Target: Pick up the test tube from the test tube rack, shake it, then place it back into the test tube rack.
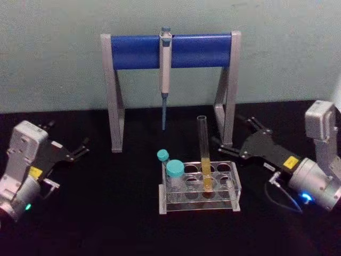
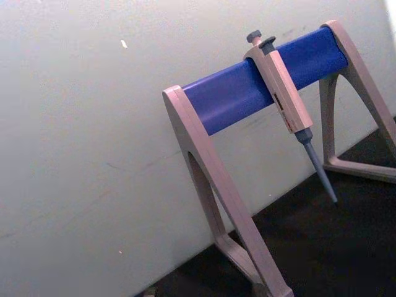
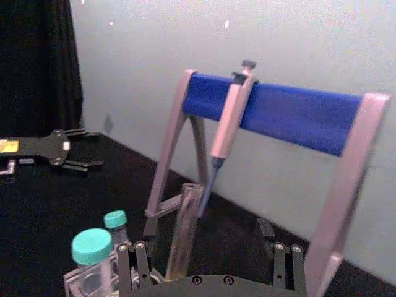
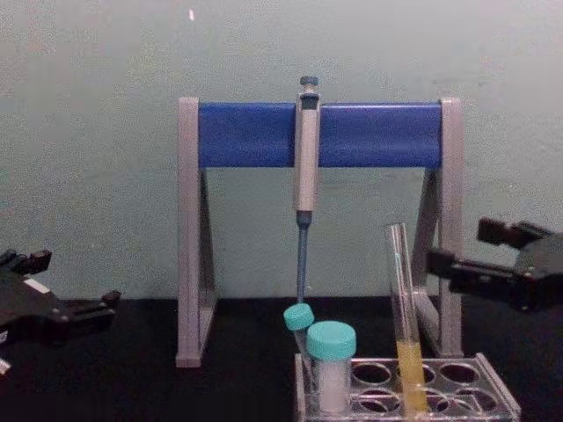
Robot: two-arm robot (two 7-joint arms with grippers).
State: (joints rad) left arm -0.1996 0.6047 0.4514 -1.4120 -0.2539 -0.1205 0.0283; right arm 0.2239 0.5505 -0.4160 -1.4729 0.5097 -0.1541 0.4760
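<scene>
The tall clear glass test tube (image 1: 204,152), yellow liquid at its base, stands upright in the low clear plastic rack (image 1: 235,188), between the spread-fingered, empty right gripper (image 1: 234,133) and left gripper (image 1: 68,136).

— What are the arms built like?
— Each ends in a boxy silver-grey wrist housing (image 1: 24,144). The left gripper (image 1: 82,149) and the right gripper (image 1: 234,132) are flat black plates with thin, linked black fingers.
— Any markings?
— A small yellow sticker (image 1: 290,162) sits on each plate. There's a green light (image 1: 26,207) low on the left wrist and a blue light (image 1: 306,198) on the right, beside a thin looping cable (image 1: 279,194).
— Screws?
— Small silver screws (image 3: 279,247) at the right finger joints
</scene>
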